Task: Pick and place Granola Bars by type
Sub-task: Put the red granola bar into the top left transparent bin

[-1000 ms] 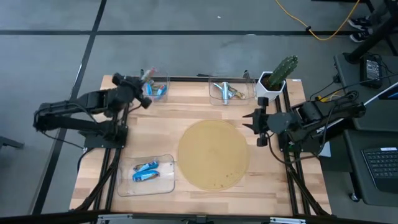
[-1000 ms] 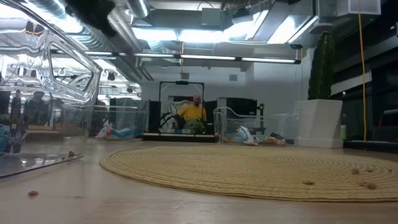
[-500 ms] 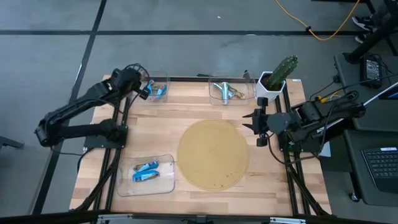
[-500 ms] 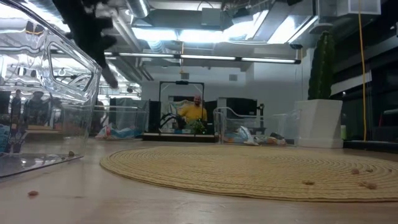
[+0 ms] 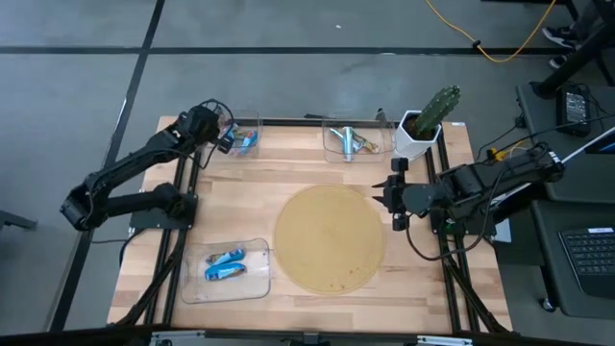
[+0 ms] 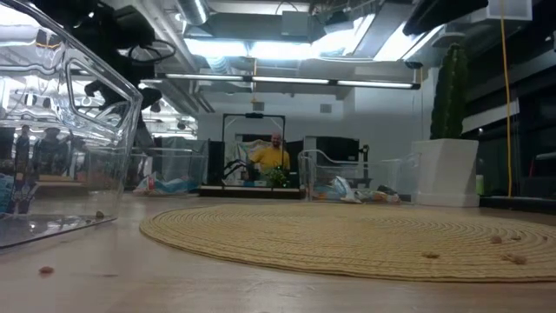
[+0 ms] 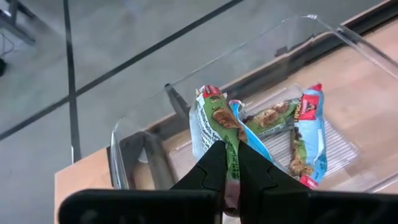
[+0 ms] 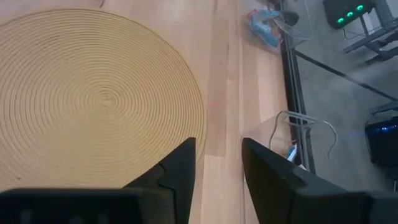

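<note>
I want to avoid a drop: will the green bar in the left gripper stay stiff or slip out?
Probably stiff: the green bar is a full wrapped granola bar pinched at one end by the left gripper. Its shiny surface suggests it may slip. It looks light.

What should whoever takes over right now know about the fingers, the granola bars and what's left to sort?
Left gripper: fingers shut on a green-wrapped bar, held over the far-left tray, which already holds multicoloured bars.
Right gripper: fingers open, empty, waiting at the right edge of the round mat.
Blue bars lie in the near-left tray; silver bars are in the far-middle tray.
Done: the mat shows no bars.
Left: release the held bar into its tray.
</note>
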You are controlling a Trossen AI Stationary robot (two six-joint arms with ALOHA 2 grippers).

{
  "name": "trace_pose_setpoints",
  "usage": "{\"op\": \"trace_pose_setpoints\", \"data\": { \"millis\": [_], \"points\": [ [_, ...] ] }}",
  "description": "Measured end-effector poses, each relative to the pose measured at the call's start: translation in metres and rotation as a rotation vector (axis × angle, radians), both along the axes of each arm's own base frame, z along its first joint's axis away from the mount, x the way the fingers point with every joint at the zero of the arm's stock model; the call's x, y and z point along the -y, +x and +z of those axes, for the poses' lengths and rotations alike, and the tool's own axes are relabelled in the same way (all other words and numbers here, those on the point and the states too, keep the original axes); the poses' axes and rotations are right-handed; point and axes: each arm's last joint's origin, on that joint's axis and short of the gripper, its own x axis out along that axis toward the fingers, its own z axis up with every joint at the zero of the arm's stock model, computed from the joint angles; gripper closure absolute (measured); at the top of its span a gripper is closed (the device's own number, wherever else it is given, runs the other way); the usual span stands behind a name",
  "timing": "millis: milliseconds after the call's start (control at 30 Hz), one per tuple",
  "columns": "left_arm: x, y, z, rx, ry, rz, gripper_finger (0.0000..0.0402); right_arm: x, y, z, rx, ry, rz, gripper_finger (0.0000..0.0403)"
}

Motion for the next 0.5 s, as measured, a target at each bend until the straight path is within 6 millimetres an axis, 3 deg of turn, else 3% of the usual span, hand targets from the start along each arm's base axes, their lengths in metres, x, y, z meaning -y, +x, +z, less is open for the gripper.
{"op": "trace_pose_setpoints", "data": {
  "millis": [500],
  "points": [
    [0.0010,0.0007,-0.0003,0.033,-0.022,-0.016,0.0393,-0.0005,0.0020,0.0017,0.022,-0.015,0.011,0.0270]
  ]
}}
